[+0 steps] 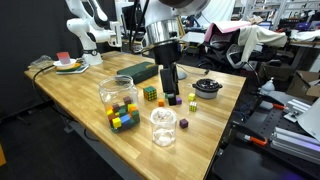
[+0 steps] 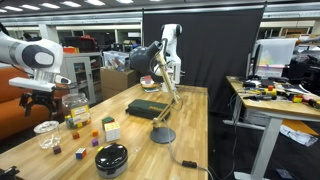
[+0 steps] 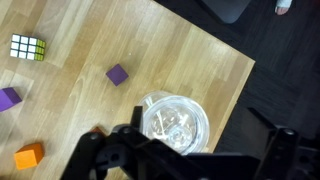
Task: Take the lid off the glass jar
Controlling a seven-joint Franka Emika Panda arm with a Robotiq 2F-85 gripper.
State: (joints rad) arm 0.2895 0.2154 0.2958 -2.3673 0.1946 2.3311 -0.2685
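Noting gripper [image 1: 170,82] raised over wooden table [image 1: 70,95], jaws spread wide in wrist view, pinching nothing. Finding glass jar [image 1: 163,131] upright near table's edge, not touched by gripper, no lid on its mouth. Recording purple cube [image 1: 184,123] just beside jar, larger jar [image 1: 119,101] of coloured cubes near, Rubik's cube [image 1: 150,94] and black dish [image 1: 207,88] farther back.

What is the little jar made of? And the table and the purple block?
The small jar looks like clear glass: you can see the table through it, and its rim shines. The table looks like smooth varnished wood, with plank lines and grain. The purple block is matte, maybe painted wood or plastic; it's hard to tell.
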